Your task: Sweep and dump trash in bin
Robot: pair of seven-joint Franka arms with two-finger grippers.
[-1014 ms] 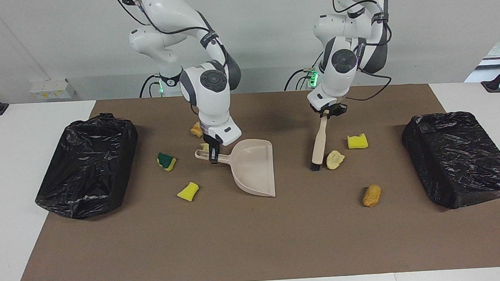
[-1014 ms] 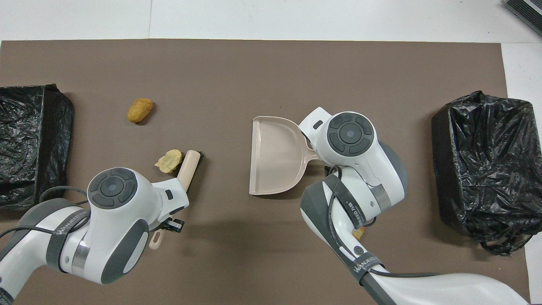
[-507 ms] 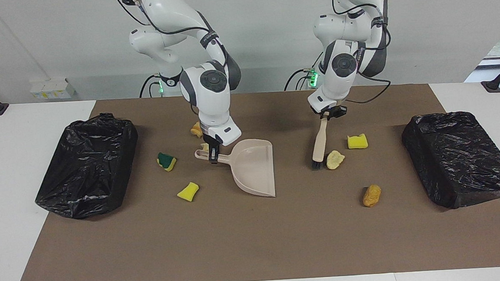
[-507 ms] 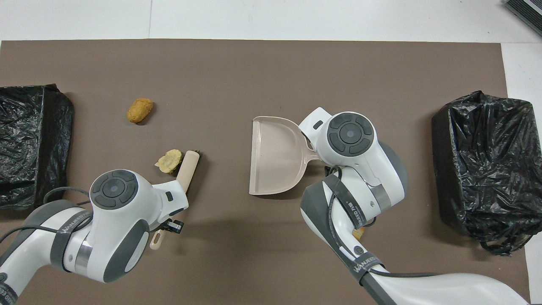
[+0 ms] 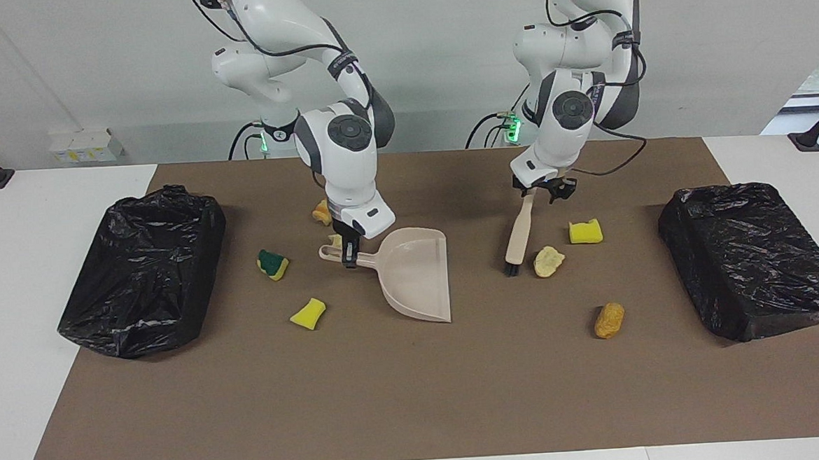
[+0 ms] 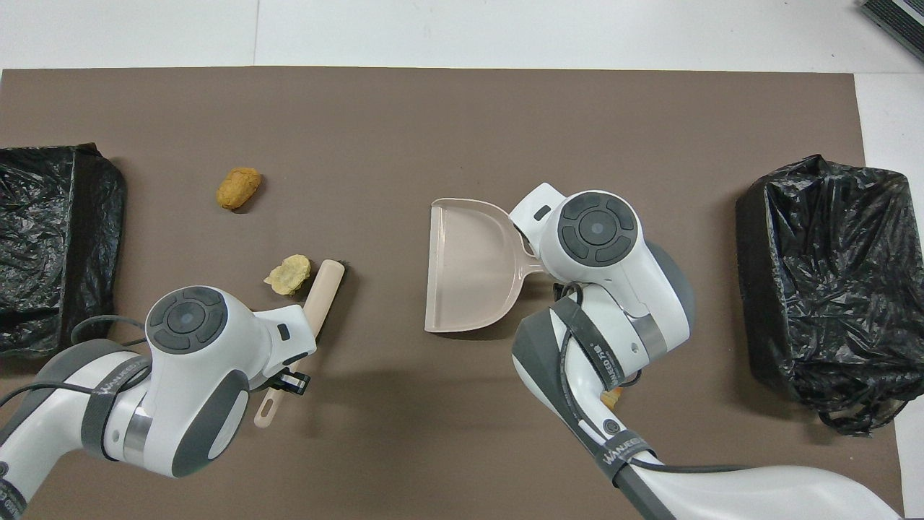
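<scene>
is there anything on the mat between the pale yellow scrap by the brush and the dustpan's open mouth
Only the brush itself: it lies right beside the pale yellow scrap, on the side toward the dustpan. The rest of the brown mat between them is bare.

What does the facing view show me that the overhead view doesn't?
Facing view only: three scraps that the arms cover from above: the green-and-yellow sponge and yellow sponge bit beside the dustpan, and the yellow sponge beside the brush.

Overhead view only: the brush handle's loop end, poking out past the left gripper.

Both: the empty dustpan with the right gripper on its handle, the brush, the pale chunk, the brown chunk, and both black bins.
</scene>
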